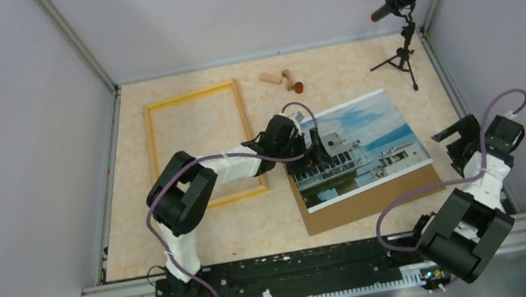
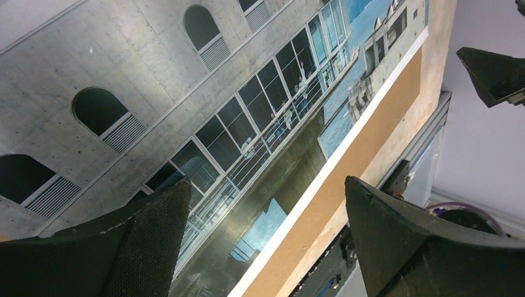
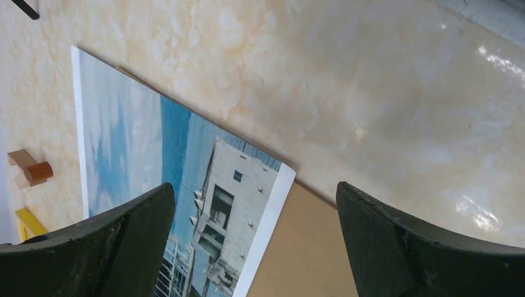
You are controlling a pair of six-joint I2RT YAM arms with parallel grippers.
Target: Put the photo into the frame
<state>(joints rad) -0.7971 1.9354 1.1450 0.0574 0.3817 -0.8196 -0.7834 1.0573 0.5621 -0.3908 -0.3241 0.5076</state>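
The photo [image 1: 362, 144], a white-bordered print of a white building against blue sky, lies skewed on the brown backing board [image 1: 351, 210] right of centre. The yellow-orange frame [image 1: 191, 96] lies flat at the back left, partly hidden by the left arm. My left gripper [image 1: 316, 154] hovers low over the photo's left part with its jaws open; its wrist view shows the photo [image 2: 186, 99] close below and the board's strip [image 2: 371, 148]. My right gripper [image 1: 458, 138] is open and empty, right of the photo; its wrist view shows the photo's corner [image 3: 223, 185] and the board [image 3: 303, 247].
A microphone on a small tripod [image 1: 401, 28] stands at the back right. Small wooden pieces [image 1: 280, 79] lie at the back centre, also in the right wrist view [image 3: 31, 170]. Grey walls close in the table on three sides.
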